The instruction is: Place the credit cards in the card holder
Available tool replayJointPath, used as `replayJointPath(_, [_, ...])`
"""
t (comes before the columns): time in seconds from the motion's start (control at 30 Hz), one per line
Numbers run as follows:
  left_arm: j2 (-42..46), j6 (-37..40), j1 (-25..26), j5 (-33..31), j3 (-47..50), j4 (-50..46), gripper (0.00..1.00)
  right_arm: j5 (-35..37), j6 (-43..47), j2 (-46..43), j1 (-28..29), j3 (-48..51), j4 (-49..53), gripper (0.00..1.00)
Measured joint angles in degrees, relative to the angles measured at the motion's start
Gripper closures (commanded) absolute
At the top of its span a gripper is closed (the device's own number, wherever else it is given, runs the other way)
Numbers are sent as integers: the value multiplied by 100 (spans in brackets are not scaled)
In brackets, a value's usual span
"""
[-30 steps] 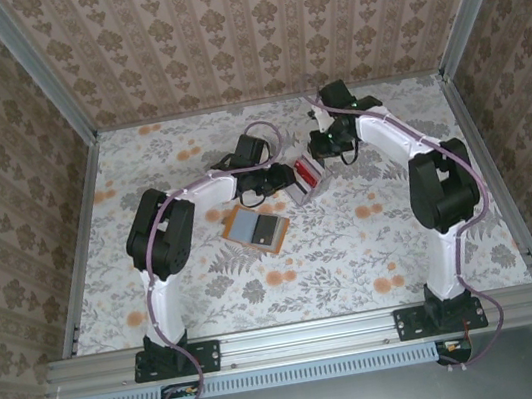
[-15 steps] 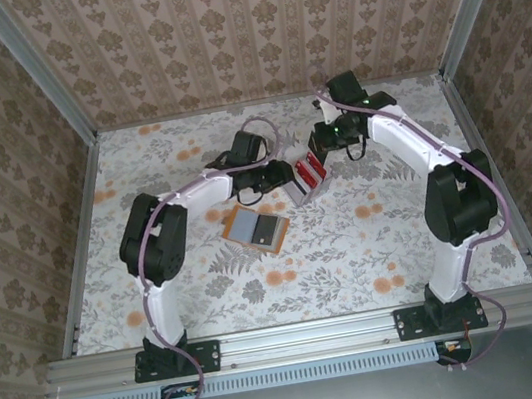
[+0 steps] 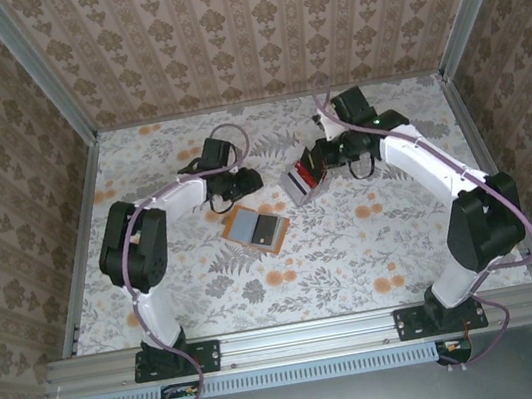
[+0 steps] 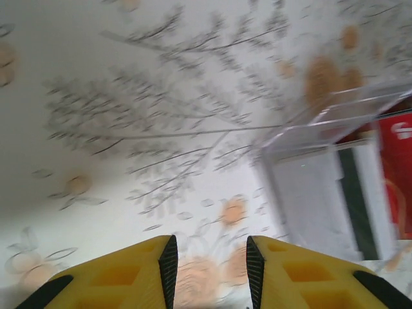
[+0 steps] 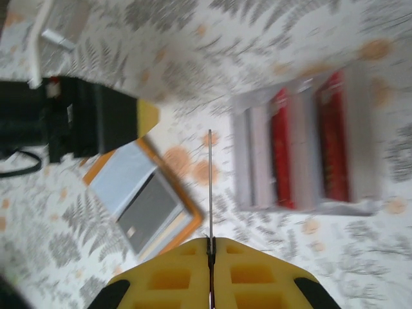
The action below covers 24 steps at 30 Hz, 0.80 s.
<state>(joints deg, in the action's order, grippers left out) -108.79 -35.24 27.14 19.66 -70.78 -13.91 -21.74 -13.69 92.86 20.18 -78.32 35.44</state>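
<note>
Right claw [image 5: 210, 243]: clamped one thin plastic credit card [image 5: 210, 180], edge-on.
Left claw [image 4: 208, 261]: slightly parted, empty.
Holder: orange-tan folding leather wallet [image 5: 145, 203] lay open between both arms.
Tip: card needed to meet wallet squarely.

card holder [image 3: 255, 228] flat on table [image 3: 356, 256], stand [image 3: 294, 187] w/ credit cards [image 3: 311, 168] behind-right

A robot test cell, not a home: two arms [image 3: 164, 226] bolted to an aluminium rail [image 3: 308, 335] at the near edge of a floral-papered worktop [image 3: 356, 256], boxed in by wallpapered panels [image 3: 249, 30] on metal framing.
</note>
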Motion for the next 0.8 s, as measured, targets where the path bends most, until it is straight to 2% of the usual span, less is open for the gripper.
replayJointPath(0.27, [7,197,-66,-7,601,7,64,-444,-664,-162,874,1117,-1117,91])
replayJointPath(0.4, [402,210,-212,-79,1093,98,64,-581,-1270,-111,1237,1733,-1934,92])
replayJointPath(0.8, [1478,79,-247,-341,2317,94,64,-704,-2280,645,1753,1937,-3217,92])
